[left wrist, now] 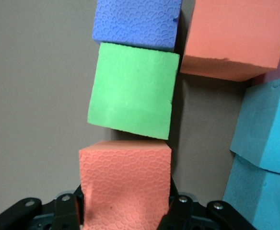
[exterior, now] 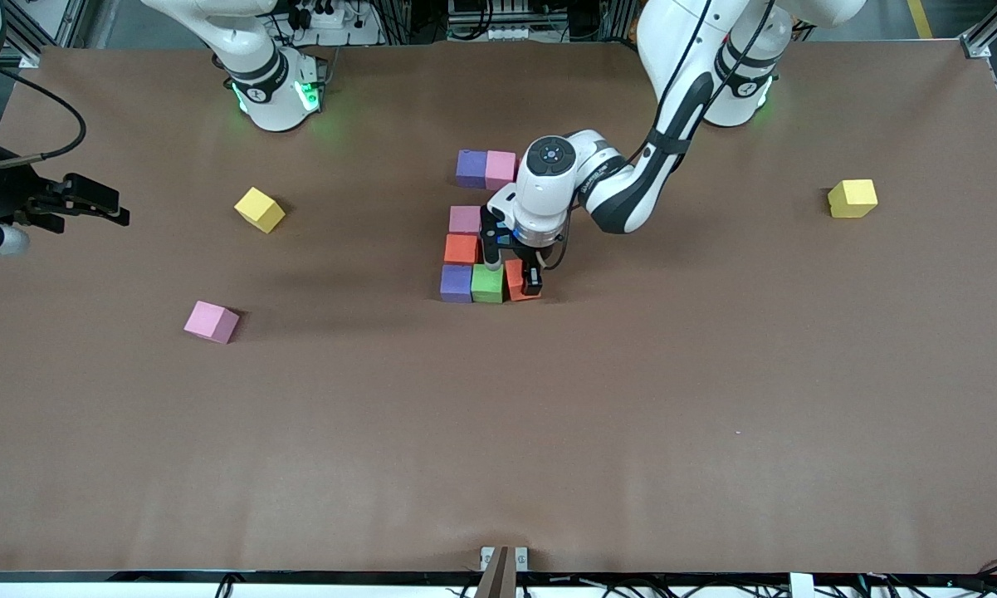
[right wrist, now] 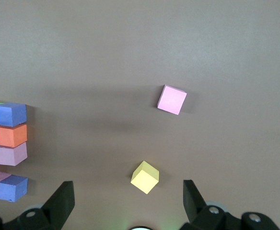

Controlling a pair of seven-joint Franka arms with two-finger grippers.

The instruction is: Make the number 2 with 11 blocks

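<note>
Front view: the left gripper [exterior: 510, 270] stood at the near row of the number 2 [exterior: 483, 228], its fingers clamped on a red block [exterior: 515, 280] set beside the green block [exterior: 487, 283], itself beside a purple block [exterior: 456, 282]; the step in hand appeared to be seating this red cube as the last of the near row, at the end toward the left arm. In the left wrist view the red block [left wrist: 125, 184] sat between the pads [left wrist: 65, 211], close to the green block [left wrist: 133, 93] but slightly askew; the next move would likely call for squaring it flush, then letting go and lifting straight up. Light blue blocks [left wrist: 264, 143] lay close alongside, leaving little room for the fingers. The digit lay mid-table, partly hidden under the left arm. A loose pink block [exterior: 211, 321] lay well apart toward the right arm's end, probably still to be fetched; two yellow cubes [exterior: 259, 208] lay at either end, clear of the work. The right gripper [right wrist: 128, 201] waited with jaws wide apart, over the yellow cube near its end; nothing lay between it and the pink block [right wrist: 171, 99].
</note>
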